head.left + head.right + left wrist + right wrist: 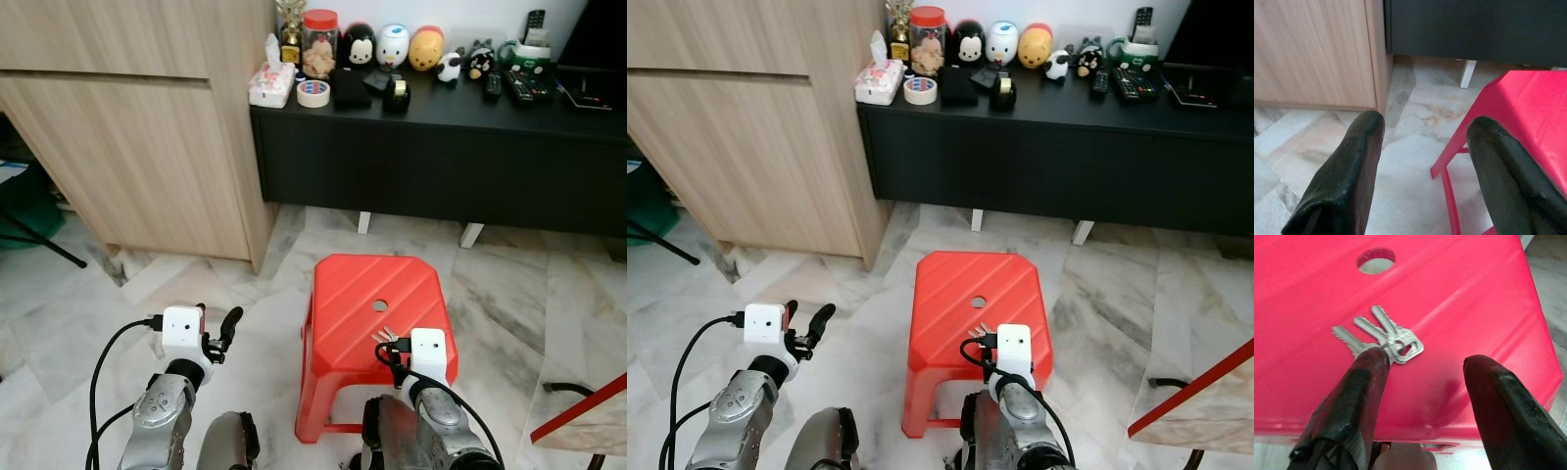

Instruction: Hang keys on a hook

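I hold the right gripper (1422, 382) low over the red stool (343, 294) at lower centre, jaws spread, one fingertip touching the keys (1382, 337) lying flat there, to pinch them, while the left gripper (1422, 161), also spread, waits over the floor.

Silver keys (1382, 335) flat on red stool (1459, 293)

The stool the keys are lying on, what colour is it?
Red. The stool shows best in the right wrist view, under the silver keys.
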Available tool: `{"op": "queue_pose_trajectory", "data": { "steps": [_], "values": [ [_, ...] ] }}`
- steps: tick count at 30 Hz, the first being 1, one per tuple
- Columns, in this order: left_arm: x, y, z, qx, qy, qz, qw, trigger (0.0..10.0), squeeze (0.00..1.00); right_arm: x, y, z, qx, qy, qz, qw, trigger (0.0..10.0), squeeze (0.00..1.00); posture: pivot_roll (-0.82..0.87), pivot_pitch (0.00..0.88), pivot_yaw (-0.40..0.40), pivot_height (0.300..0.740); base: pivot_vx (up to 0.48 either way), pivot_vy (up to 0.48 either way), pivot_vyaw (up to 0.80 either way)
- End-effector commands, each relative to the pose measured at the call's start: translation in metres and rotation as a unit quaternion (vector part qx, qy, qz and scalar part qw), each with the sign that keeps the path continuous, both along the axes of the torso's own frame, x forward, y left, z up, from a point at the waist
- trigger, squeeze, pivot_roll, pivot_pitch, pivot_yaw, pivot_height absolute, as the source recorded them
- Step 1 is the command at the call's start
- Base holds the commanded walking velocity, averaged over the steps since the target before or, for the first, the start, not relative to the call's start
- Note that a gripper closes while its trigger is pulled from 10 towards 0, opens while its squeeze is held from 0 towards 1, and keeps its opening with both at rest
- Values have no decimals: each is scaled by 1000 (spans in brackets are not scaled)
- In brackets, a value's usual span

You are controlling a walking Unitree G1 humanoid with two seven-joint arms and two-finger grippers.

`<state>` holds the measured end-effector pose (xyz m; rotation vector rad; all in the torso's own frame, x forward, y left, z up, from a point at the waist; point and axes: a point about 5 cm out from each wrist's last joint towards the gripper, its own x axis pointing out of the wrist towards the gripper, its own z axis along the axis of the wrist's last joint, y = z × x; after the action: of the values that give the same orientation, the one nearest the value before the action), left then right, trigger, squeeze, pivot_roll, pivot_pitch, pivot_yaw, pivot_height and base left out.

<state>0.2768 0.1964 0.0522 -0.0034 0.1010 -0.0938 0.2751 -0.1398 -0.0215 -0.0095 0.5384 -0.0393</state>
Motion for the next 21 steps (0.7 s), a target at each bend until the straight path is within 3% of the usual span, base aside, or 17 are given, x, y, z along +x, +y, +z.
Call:
{"op": "queue_pose_trajectory", "data": {
  "steps": [1, 21],
  "values": [
    [-1, -1, 0, 0, 2, -3, 1000, 10000, 0, 0, 1, -1, 4, 6, -2, 1000, 10000, 0, 82, 137, -19, 582, 0, 0, 0],
    [-6, -3, -2, 0, 6, -5, 1000, 10000, 0, 4, 3, 2, 5, 6, 0, 1000, 10000, 0, 80, 132, -22, 582, 0, 0, 0]
  ]
}}
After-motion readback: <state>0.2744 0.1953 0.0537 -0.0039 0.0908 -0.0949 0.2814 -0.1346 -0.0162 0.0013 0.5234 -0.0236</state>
